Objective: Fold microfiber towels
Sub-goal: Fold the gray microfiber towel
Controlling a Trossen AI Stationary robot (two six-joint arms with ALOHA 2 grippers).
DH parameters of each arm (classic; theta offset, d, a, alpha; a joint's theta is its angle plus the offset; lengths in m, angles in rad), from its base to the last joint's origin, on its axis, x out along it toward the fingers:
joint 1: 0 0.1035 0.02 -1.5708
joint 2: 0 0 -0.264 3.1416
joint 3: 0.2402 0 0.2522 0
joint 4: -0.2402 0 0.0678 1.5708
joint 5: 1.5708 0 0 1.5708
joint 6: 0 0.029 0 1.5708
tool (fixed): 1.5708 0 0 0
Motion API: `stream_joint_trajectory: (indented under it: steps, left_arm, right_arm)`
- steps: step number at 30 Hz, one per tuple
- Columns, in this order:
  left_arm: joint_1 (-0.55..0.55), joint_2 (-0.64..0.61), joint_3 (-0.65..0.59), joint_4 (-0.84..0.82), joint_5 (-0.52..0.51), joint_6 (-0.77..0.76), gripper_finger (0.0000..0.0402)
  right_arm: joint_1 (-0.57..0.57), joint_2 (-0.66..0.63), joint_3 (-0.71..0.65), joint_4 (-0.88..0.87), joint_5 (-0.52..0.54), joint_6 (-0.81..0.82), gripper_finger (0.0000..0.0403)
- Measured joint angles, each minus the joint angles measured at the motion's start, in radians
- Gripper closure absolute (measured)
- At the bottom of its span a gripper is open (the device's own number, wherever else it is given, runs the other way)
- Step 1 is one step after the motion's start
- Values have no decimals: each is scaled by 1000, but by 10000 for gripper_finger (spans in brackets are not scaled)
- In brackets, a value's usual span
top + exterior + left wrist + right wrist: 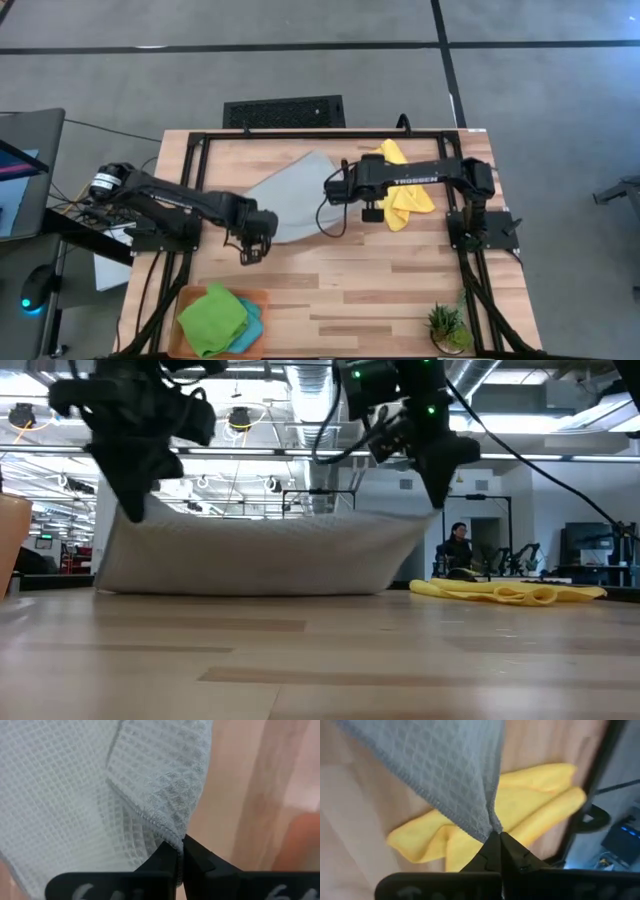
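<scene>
Both hands are busy with the light grey towel (290, 195), which is near the middle of the surface (400, 290), a little toward its far edge. The left hand (250, 250) is closed on one corner of this towel, and the left wrist view shows the corner pinched between the two dark fingers (162, 862). The right hand (335, 190) is closed on another corner in the same way, as its own wrist view shows. In the low view the two held corners are lifted, the cloth hangs down between them, and its lower edge rests on the surface. I judge that the first fold of this towel is in progress, not finished.

The bright green towel (212, 315) lies folded on the orange tray (262, 298) at the near left corner of the surface, and the teal blue towel (248, 330) lies under it, with only its edge showing. These two look done.

The yellow towel (400, 185) lies crumpled near the far right corner of the surface, partly under the right arm. No hand touches it and it is not folded.

So about half of the task seems complete: two towels are folded and stored, the grey one is being folded now, and the yellow one is left. After its folds, the grey towel probably has to go to the tray as well
</scene>
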Motion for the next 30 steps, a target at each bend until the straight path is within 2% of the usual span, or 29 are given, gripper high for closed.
stream_joint_trajectory:
  steps: [6,13,17,21,24,30]
  left_arm:
    - [-103,24,1,49,-3,-120,401]
    - [-180,76,0,87,-34,-218,401]
    - [-179,110,1,75,-107,-309,401]
    - [-181,129,1,67,-122,-364,401]
    - [-183,130,1,59,-170,-421,401]
    - [-213,124,1,-113,-283,-594,401]
  right_arm:
    - [66,-1,-87,72,-32,0,394]
    - [101,-1,-105,197,-8,-67,394]
    - [67,-1,-105,324,20,-133,394]
    - [25,-1,-105,439,24,-199,394]
    - [-6,-1,-104,499,25,-244,394]
    - [-82,-1,-104,600,25,-279,394]
